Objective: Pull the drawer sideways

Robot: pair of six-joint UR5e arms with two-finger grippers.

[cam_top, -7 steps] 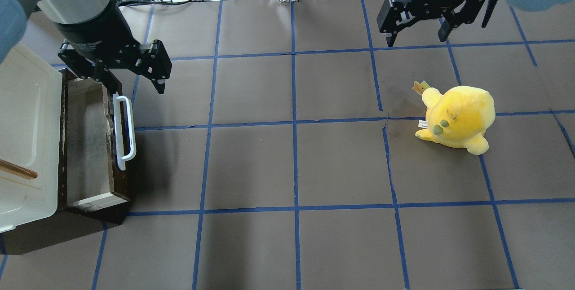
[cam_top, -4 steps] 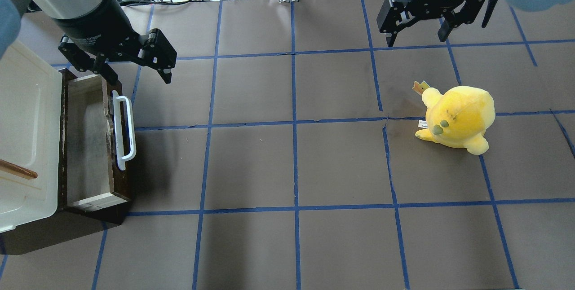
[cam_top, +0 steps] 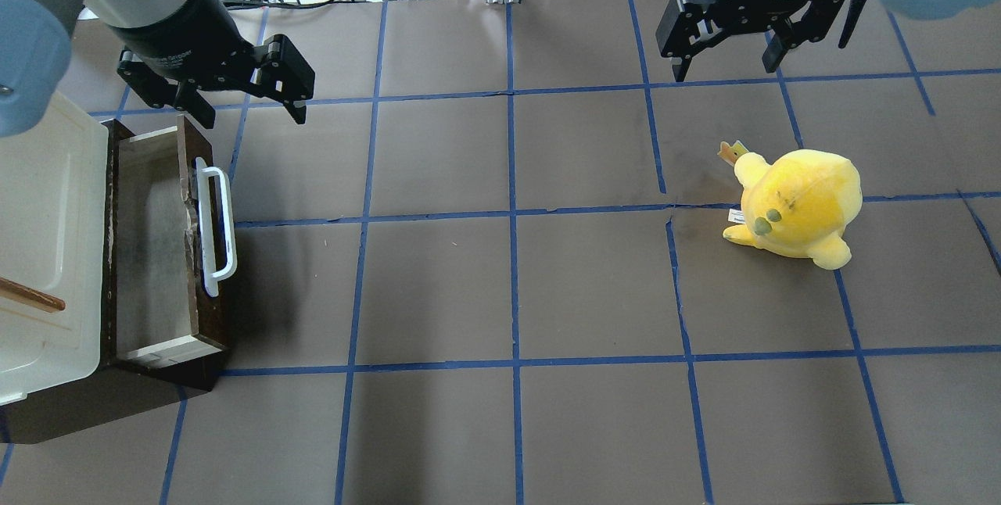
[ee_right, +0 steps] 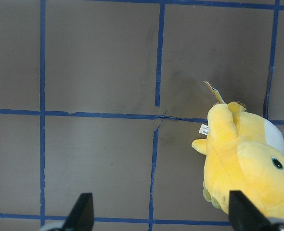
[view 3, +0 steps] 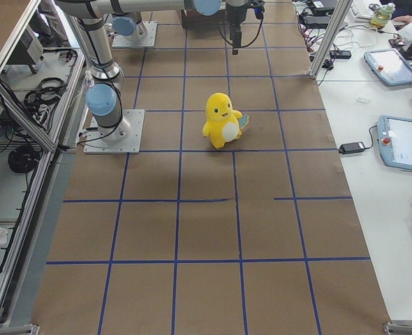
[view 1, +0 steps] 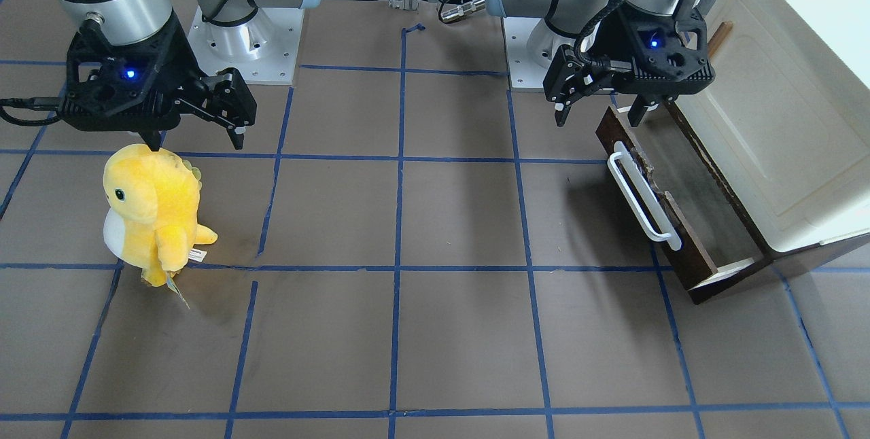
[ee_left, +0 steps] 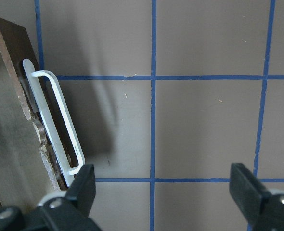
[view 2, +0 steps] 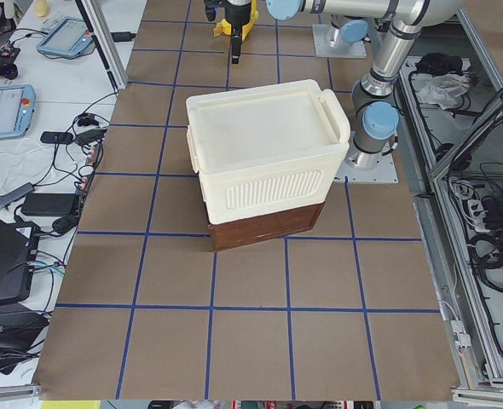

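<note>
**While both claws hang open, the drawer stands slid out at the table's left end**

Where the cream-white cabinet (cam_top: 47, 208) sits at the robot's left end of the table (cam_top: 500, 286), the dark brown drawer (cam_top: 148, 239) juts out from under it toward the table's middle. Its long axis runs from the robot's side toward the far side. Its front faces the robot's right, and the long white bar handle (cam_top: 216, 227) lies along that same axis.

The left gripper (cam_top: 250, 118) hangs in the air near one end of the handle, clear of it, fingers spread wide. The right gripper (cam_top: 726, 71) is also spread wide, above the table near a yellow plush toy (cam_top: 798, 204).

Seen from overhead, the drawer's inside and its pale end walls show. The left wrist camera adds a chipped top edge on the front panel, just behind the handle. From the table's left end, only the cabinet and a brown base beneath it show, and the drawer is hidden behind them.
</note>
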